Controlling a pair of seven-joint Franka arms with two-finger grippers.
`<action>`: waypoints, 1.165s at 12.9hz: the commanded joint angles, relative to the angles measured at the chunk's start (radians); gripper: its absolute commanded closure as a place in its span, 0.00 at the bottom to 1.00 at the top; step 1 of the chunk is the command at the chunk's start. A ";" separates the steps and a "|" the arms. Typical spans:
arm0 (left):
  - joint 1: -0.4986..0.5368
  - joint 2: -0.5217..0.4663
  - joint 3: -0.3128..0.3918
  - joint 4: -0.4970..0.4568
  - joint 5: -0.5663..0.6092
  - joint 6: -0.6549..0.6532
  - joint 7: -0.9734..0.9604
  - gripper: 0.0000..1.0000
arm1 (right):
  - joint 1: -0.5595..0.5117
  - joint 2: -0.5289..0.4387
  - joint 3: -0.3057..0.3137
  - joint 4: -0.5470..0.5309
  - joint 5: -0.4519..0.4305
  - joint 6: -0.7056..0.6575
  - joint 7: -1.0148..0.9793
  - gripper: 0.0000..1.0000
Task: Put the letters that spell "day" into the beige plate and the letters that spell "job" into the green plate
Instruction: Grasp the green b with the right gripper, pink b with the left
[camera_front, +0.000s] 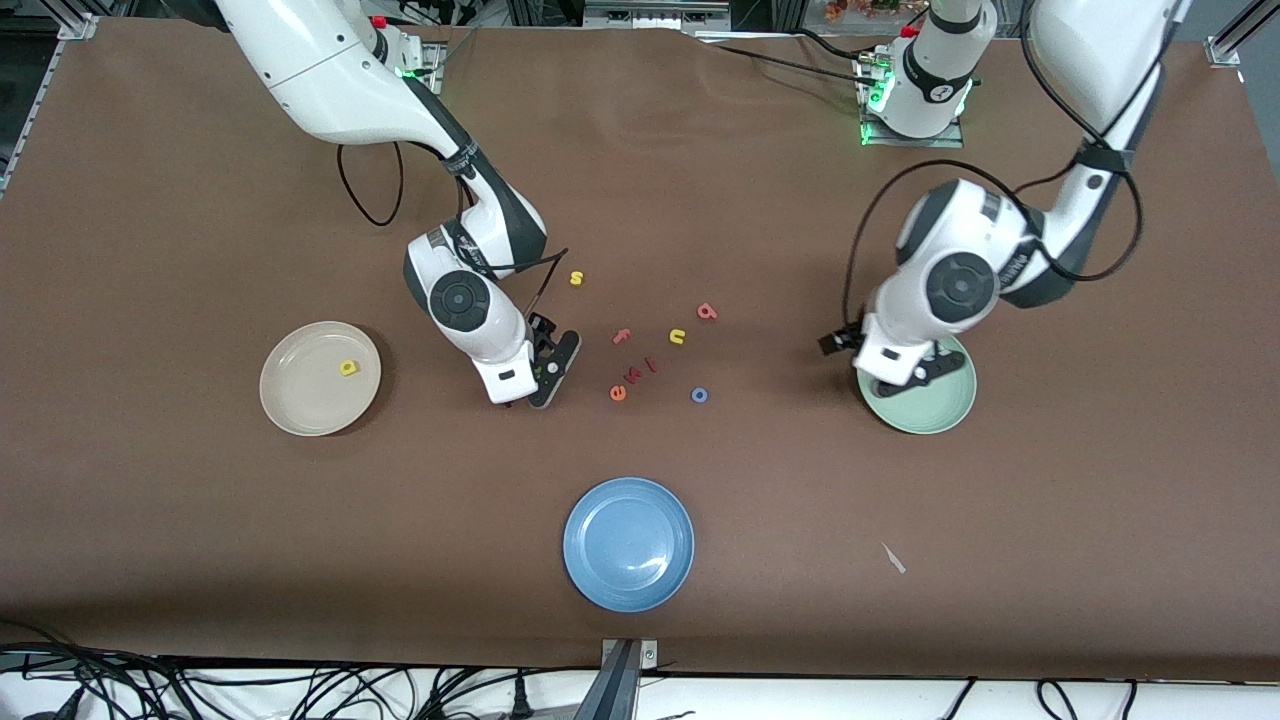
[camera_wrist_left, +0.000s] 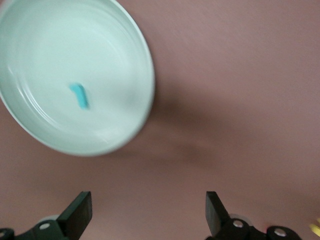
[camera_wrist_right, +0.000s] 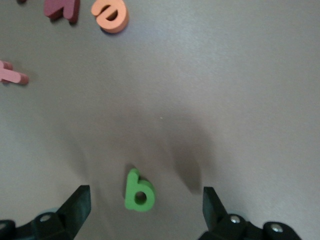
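Note:
The beige plate (camera_front: 300, 400) lies toward the right arm's end of the table with a yellow letter (camera_front: 348, 368) in it. My right gripper (camera_front: 532, 383) (camera_wrist_right: 145, 212) hangs low and open over a green letter (camera_wrist_right: 139, 191) with a round bowl, which lies between its fingers untouched. The green plate (camera_front: 935, 410) (camera_wrist_left: 50, 50) holds a teal hooked letter (camera_wrist_left: 80, 96). My left gripper (camera_front: 915, 375) (camera_wrist_left: 147, 212) is open and empty over that plate's edge. A blue "o" (camera_front: 700, 395) and a pinkish-red letter (camera_front: 707, 311) lie on the table between the arms.
More loose letters lie mid-table: yellow "s" (camera_front: 576, 278), pink "f" (camera_front: 621, 337) (camera_wrist_right: 12, 75), yellow "u" (camera_front: 677, 336), orange "e" (camera_front: 618, 393) (camera_wrist_right: 111, 15), dark red "k" (camera_front: 640, 372). A blue plate (camera_front: 628, 543) sits nearest the front camera. A paper scrap (camera_front: 893, 558) lies beside it.

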 joint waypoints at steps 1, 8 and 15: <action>-0.023 0.005 -0.070 0.006 -0.026 -0.010 -0.118 0.00 | 0.007 0.014 0.005 0.024 -0.012 -0.001 -0.011 0.09; -0.185 0.076 -0.084 0.010 -0.046 0.097 -0.276 0.00 | 0.022 0.006 -0.003 -0.005 -0.051 -0.002 -0.002 0.19; -0.210 0.189 -0.081 0.003 -0.032 0.272 -0.321 0.32 | 0.022 -0.020 -0.012 -0.050 -0.053 0.020 -0.002 0.23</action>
